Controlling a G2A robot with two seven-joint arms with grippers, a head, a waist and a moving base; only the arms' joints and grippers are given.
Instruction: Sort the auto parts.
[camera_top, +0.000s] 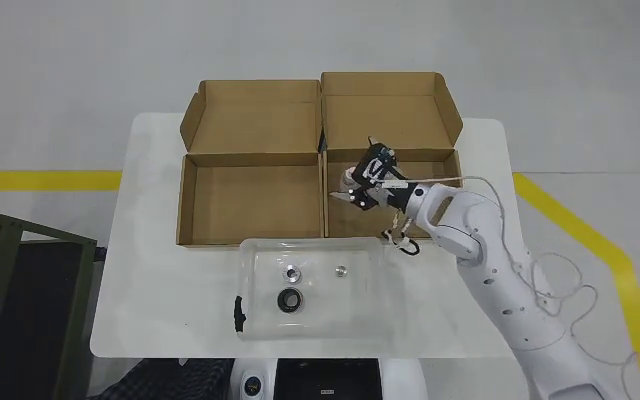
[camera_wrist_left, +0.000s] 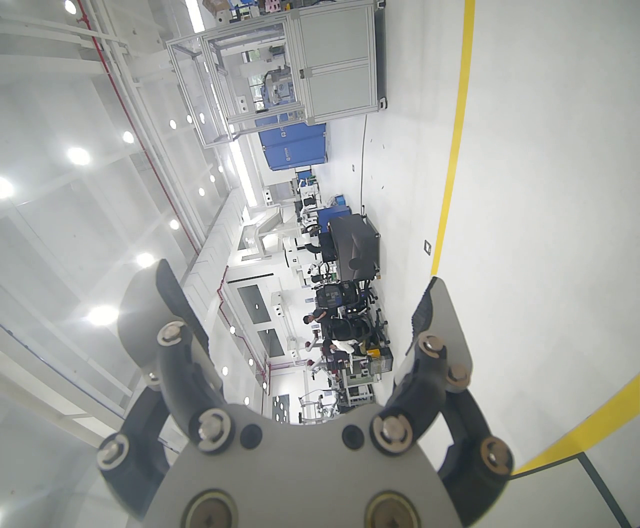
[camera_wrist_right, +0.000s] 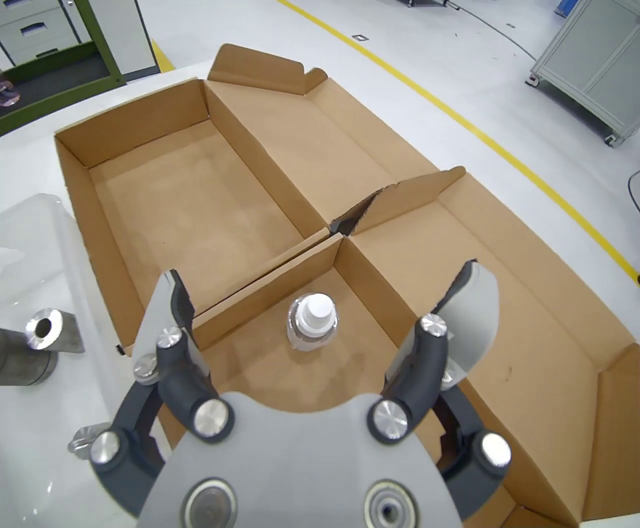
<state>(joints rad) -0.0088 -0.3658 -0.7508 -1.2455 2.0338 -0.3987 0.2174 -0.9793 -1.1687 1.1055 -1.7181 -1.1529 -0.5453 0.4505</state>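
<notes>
Right tool (camera_wrist_right: 322, 276) released, part (camera_wrist_right: 313, 320) in box (camera_wrist_right: 500, 360) just beneath it; we'd lift straight up clear of walls before swinging to tray (camera_top: 370, 305). Left tool (camera_wrist_left: 299, 275) also released

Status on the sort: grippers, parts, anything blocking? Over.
Right gripper open above right box; white-capped part sits inside, not gripped. Left gripper open, aimed at the room. Other parts in clear tray. Nothing blocking.
</notes>
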